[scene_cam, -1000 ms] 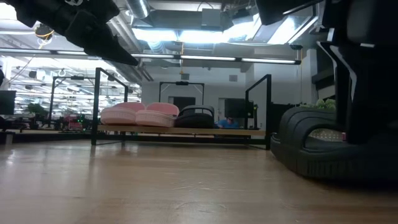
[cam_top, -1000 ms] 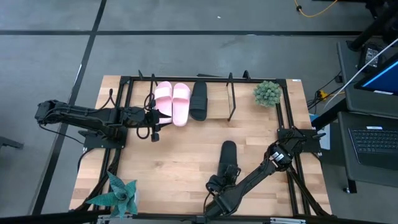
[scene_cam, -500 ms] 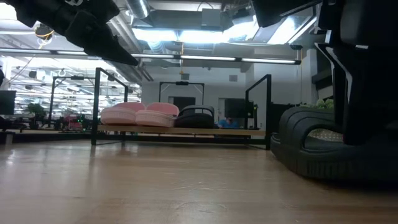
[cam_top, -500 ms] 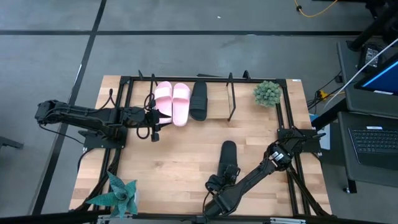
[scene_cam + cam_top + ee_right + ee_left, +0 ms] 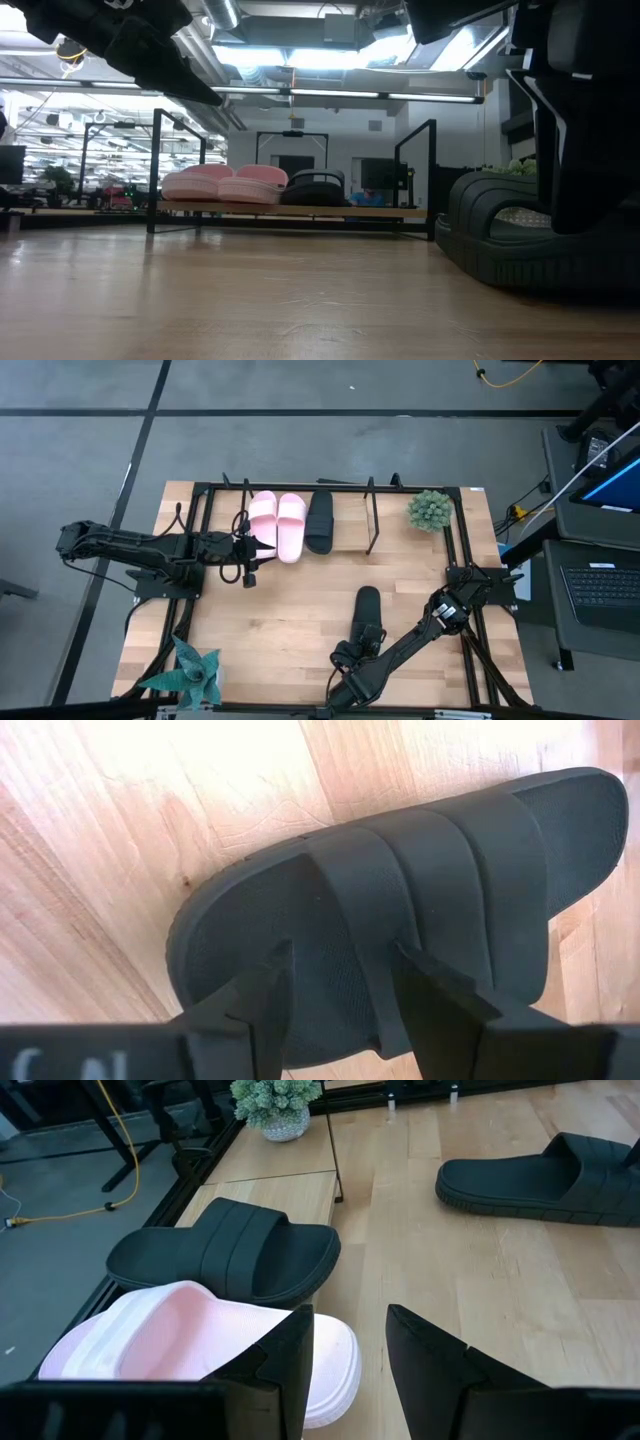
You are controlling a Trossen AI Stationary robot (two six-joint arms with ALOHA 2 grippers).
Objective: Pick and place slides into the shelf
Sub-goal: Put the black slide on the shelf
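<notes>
Two pale pink slides (image 5: 278, 525) and one black slide (image 5: 319, 520) lie side by side on the shelf (image 5: 300, 212) at the table's far side. The second black slide (image 5: 366, 608) lies flat on the table's near right part. My left gripper (image 5: 266, 547) hangs open in the air just in front of the pink slides' near ends (image 5: 170, 1340), raised above the shelf. My right gripper (image 5: 345, 990) is open and comes from above over the black slide on the table (image 5: 400, 900), one finger over the footbed and the other over the strap. My right gripper points down at the footbed (image 5: 340, 950) of the black slide on the table, at the edge of its strap (image 5: 450, 870). I cannot tell whether the fingertips touch it. The slide lies flat on the wood.
A round green plant (image 5: 430, 510) stands at the shelf's right end and a spiky plant (image 5: 195, 670) at the near left corner. Upright black rods (image 5: 372, 525) mark the shelf's bare right part. Bare wood lies between the shelf and the black slide.
</notes>
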